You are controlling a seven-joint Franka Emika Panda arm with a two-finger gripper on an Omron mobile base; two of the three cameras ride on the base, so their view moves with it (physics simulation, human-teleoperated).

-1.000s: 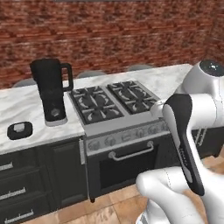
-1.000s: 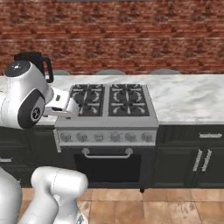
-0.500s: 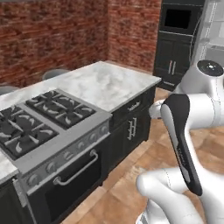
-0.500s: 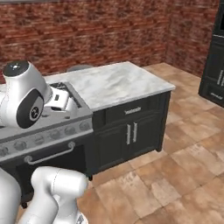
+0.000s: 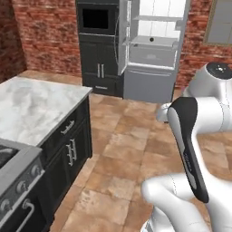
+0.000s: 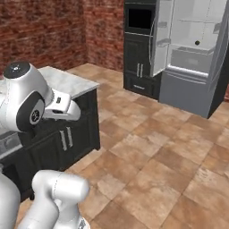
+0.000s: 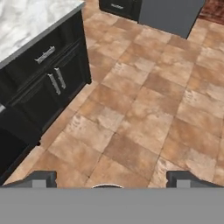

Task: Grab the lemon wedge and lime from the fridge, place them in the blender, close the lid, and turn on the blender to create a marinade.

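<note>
1. The fridge (image 5: 152, 54) stands open against the brick back wall (image 5: 45, 31), well apart from the robot; a small dark item (image 6: 197, 43) sits on one pale shelf, too small to identify.
2. A black wall oven cabinet (image 5: 99, 45) touches the fridge's left side.
3. Bare brown floor tile (image 5: 127, 149) lies broad between the fridge and the marble-topped island (image 5: 31, 108).
4. The island's corner and its dark drawer fronts (image 7: 48, 65) edge the floor on the left.
5. The left base view shows stove knobs (image 5: 20, 186) at the lower left.
6. In the hand view the gripper (image 7: 111, 179) hangs over tile, fingertips (image 7: 41, 178) spread wide, holding nothing.
</note>
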